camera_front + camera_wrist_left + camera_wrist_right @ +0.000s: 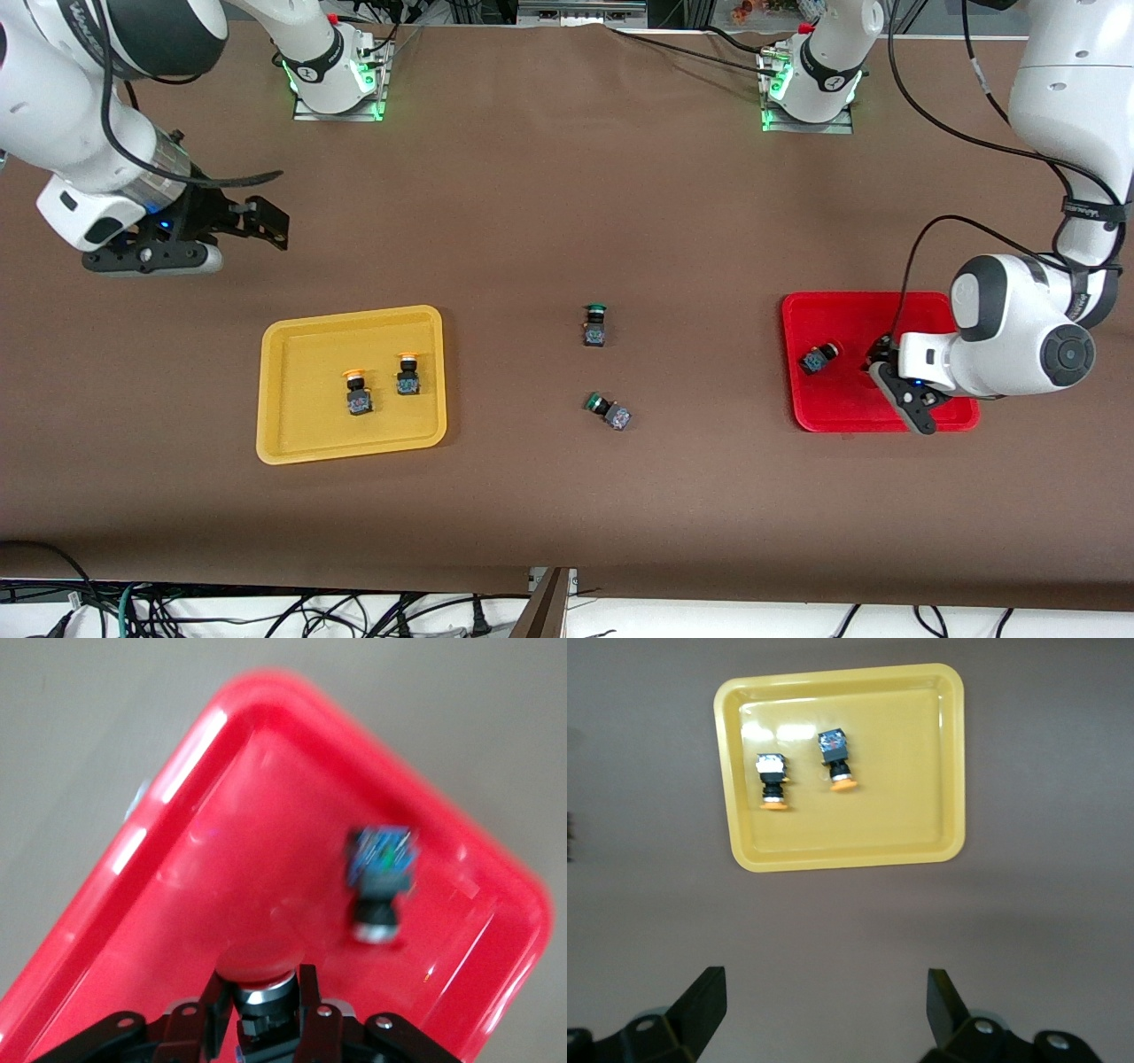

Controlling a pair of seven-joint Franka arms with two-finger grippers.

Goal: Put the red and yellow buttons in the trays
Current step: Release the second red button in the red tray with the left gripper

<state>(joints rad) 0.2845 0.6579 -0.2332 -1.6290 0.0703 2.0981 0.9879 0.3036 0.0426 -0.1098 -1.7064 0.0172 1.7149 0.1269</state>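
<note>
While clamped, red-capped button [262,985] points cap-down.

arms [1063,89]: white shells, blk joint bands | blk cables | bases [337,84]: green LEDs | blk jaws

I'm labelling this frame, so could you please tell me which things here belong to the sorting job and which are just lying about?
Job:
- yellow tray, two orange-yellow-capped buttons
- red tray, one button lying in it, red-capped button in left gripper
- right gripper, open, waiting

Lying about:
- two green-capped switches
</note>
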